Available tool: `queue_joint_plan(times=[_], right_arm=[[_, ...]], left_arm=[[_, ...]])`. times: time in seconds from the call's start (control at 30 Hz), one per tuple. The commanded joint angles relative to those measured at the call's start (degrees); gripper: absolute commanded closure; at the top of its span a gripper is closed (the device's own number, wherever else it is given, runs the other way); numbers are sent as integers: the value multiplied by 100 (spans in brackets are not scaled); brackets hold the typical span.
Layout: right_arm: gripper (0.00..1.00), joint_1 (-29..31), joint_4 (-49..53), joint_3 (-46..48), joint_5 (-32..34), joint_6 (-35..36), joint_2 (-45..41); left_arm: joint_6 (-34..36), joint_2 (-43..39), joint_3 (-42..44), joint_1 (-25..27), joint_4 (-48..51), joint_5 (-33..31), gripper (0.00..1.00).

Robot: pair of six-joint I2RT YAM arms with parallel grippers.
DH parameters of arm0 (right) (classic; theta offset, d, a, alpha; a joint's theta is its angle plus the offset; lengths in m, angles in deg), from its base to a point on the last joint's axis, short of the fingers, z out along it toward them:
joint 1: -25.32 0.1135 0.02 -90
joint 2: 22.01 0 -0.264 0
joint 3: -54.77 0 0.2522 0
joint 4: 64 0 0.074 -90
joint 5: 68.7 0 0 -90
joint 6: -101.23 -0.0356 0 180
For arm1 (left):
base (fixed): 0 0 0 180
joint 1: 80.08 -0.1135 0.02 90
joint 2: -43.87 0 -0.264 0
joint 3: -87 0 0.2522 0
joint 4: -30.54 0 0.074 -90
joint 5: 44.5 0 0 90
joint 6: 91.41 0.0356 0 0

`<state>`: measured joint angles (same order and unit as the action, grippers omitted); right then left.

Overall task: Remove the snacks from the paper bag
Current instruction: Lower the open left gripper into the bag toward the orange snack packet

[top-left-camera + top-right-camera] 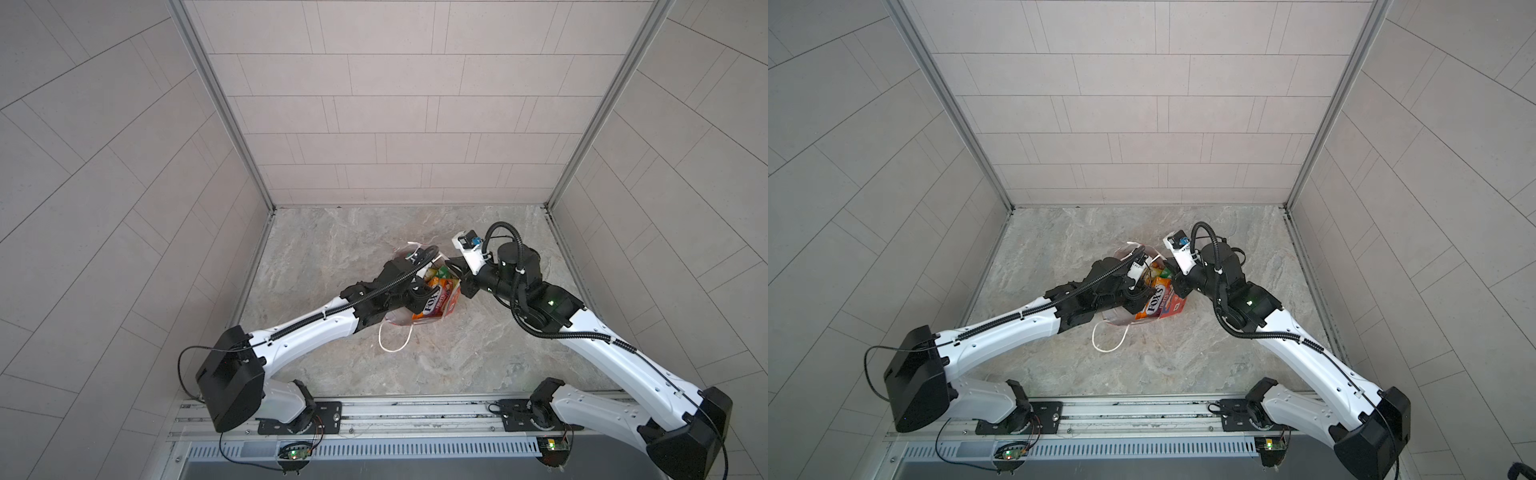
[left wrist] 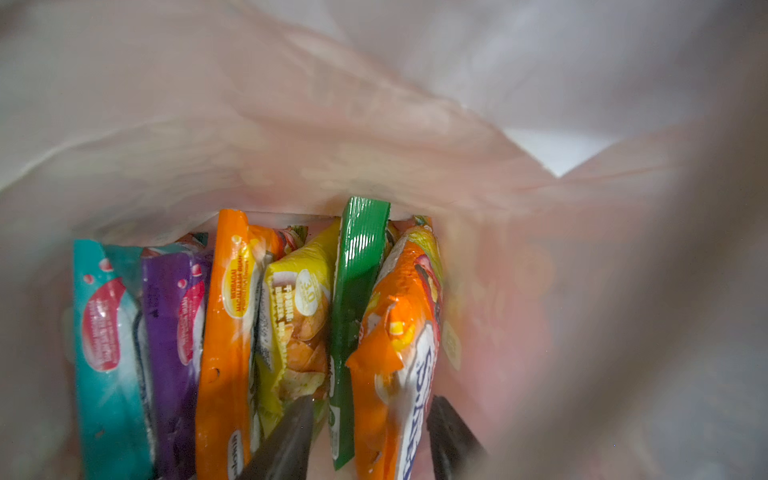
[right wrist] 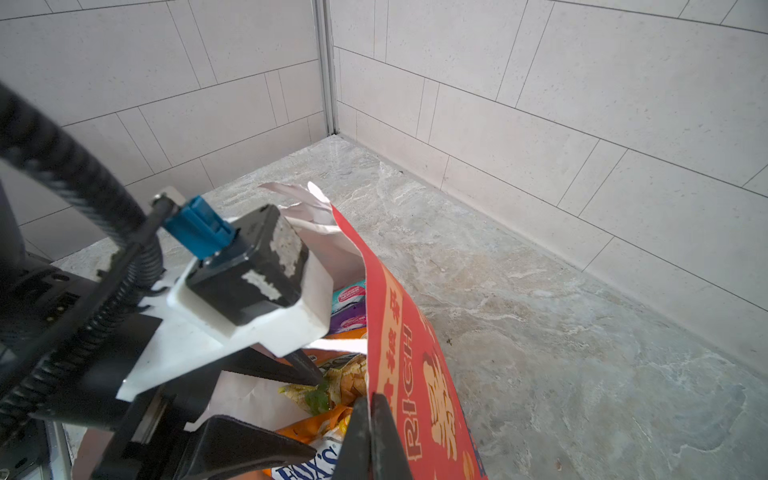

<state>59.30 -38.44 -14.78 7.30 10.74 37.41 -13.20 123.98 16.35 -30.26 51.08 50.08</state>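
The red paper bag [image 1: 451, 304] [image 1: 1173, 308] stands mid-table with its mouth open, and its pale inside [image 2: 291, 124] fills the left wrist view. Several snacks stand on edge in it: teal [image 2: 108, 353], purple [image 2: 170, 332], orange [image 2: 224, 332], yellow [image 2: 299, 316], green [image 2: 357, 270] and an orange FOX'S packet [image 2: 399, 332] [image 1: 432, 305]. My left gripper [image 2: 368, 436] [image 3: 316, 415] is down inside the bag. Its jaws are open, with the green and orange FOX'S packets between them. My right gripper [image 3: 368, 419] [image 1: 457, 286] is shut on the bag's red wall [image 3: 415, 353] at the rim.
A white cord handle [image 1: 395, 340] [image 1: 1108, 340] lies looped on the marble table in front of the bag. Tiled walls [image 1: 415, 104] close off the back and both sides. Both arms meet over the bag, the left arm [image 1: 307, 328] covering its near-left side.
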Motion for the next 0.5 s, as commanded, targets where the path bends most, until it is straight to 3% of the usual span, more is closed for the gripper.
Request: queue_joint_plan(times=[0.0,0.37,0.43,0.47], right_arm=[[100,47,-533,-20,-130,32,-95],[100,44,-605,24,-183,3,-130],[100,41,-629,51,-173,-2,-149],[100,39,-622,52,-174,2,-144]], left_arm=[[-11,125,-37,-34,-197,127,49],[-140,494,-3,-33,-535,229,50],[-140,529,7,-36,-567,219,53],[-134,537,7,-35,-564,207,59]])
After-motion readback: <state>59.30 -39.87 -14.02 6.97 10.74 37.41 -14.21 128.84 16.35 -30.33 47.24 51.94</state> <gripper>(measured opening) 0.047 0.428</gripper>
